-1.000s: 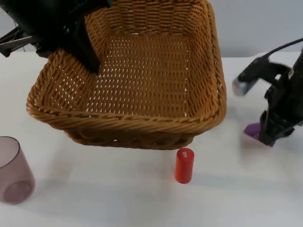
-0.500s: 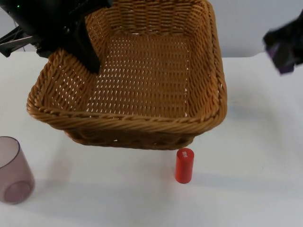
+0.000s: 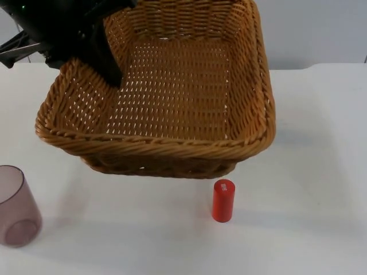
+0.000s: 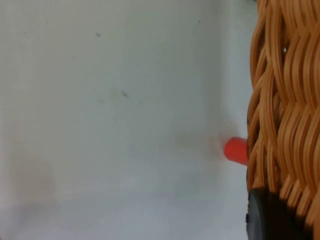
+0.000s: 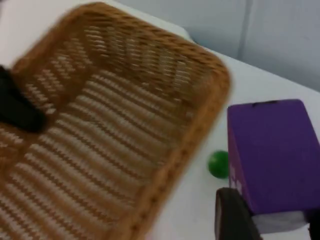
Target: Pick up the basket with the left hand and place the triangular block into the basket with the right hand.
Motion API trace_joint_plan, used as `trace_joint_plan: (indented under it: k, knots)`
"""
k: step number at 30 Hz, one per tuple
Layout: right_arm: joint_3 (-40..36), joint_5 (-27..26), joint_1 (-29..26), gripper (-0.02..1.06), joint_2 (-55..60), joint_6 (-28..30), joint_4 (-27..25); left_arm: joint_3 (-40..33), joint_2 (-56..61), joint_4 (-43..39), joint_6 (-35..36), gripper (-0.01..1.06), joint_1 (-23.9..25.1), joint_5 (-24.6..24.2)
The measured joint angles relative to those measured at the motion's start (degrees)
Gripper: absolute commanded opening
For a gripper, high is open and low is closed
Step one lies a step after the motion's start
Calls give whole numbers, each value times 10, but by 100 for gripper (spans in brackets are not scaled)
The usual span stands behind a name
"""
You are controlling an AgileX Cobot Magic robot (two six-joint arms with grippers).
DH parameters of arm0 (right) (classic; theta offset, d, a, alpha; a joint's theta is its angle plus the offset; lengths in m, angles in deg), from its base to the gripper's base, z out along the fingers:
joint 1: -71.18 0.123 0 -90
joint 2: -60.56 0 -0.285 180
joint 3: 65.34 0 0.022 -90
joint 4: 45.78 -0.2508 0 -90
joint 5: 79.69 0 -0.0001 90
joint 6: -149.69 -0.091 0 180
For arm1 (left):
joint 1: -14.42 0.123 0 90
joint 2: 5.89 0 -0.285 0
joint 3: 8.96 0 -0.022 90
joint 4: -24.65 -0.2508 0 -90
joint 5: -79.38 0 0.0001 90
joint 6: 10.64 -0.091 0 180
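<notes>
one wicker basket (image 3: 172, 86), lifted off the table (image 3: 309, 172), its rim clamped by the left gripper (image 3: 106, 66). one purple block (image 5: 270, 155), pinched in the right gripper (image 5: 265, 220), just outside the basket's rim. one green ball (image 5: 218, 164) below it. one red cylinder (image 3: 223, 200), upright; one tinted cup (image 3: 16, 206).

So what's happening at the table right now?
The left claw holds the wicker basket by its rim, lifted off the white table. The right claw grips the purple block, above and beside the basket; the block isn't in yet. A red cylinder, a tinted cup and a small green object sit on the table.
</notes>
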Motion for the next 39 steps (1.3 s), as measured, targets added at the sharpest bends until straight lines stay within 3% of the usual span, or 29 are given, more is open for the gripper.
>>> trace_joint_plan:
  k: [7, 14, 27, 39]
  knots:
    - [0, -51, 71, 0, 32, -7, -1, 0, 0, 68, 0, 0, 0, 0]
    - [14, -56, 90, 0, 88, -10, -1, 0, 0, 79, 12, 0, -11, 3]
    - [107, 39, 90, 0, 196, 6, -1, 0, 0, 36, 66, 0, -41, 24]
    - [110, 60, 90, 0, 222, 9, 0, 0, 0, 19, 75, 0, -41, 24]
